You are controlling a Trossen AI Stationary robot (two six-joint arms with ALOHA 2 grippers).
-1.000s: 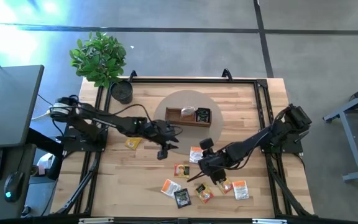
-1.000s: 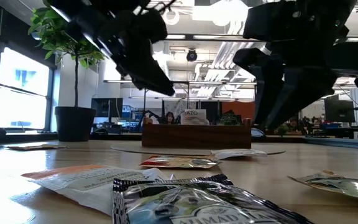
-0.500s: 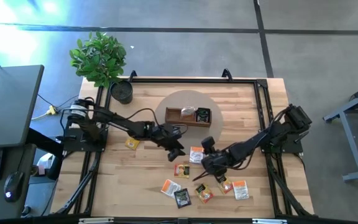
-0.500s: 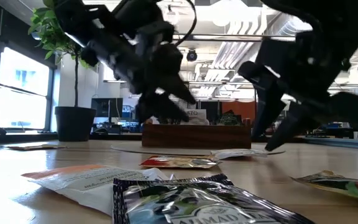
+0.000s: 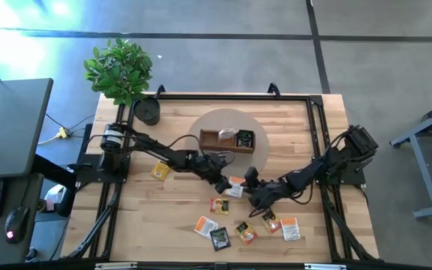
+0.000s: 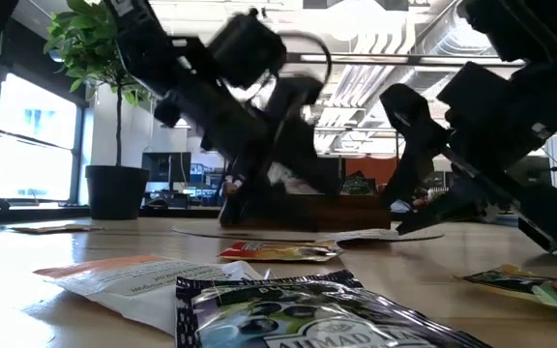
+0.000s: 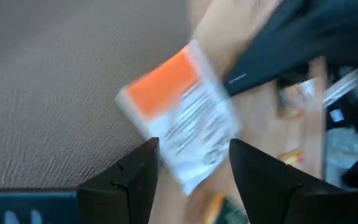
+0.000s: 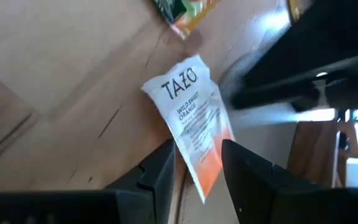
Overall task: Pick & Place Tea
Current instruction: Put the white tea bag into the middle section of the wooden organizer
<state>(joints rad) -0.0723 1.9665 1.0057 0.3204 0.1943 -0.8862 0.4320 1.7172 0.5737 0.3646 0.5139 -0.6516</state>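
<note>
Two end effectors, one packet between them. Item: white-and-orange tea packet, flat on the bench, just in front of the wooden tray at the edge of the round mat.

Left end effector: fingers apart, though only partly open, nothing held. In the left wrist view its fingers stand either side of the packet's white end.

Right end effector: fingers apart, nothing held. In the right wrist view its fingers flank the same packet, here at the orange end.

Key relation: the packet's long axis runs roughly across the line joining the two end effectors, so each meets a long edge. Both are just beside it; from above the left looks marginally nearer, though the two sit too close to rank firmly. Whether either touches it cannot be told.

Other stock: several loose packets lie nearer the bench's front edge; one yellow packet apart, under the left arm. Tray already holds some packets.

Risk, as judged: both arms converging on one packet invites a collision.
</note>
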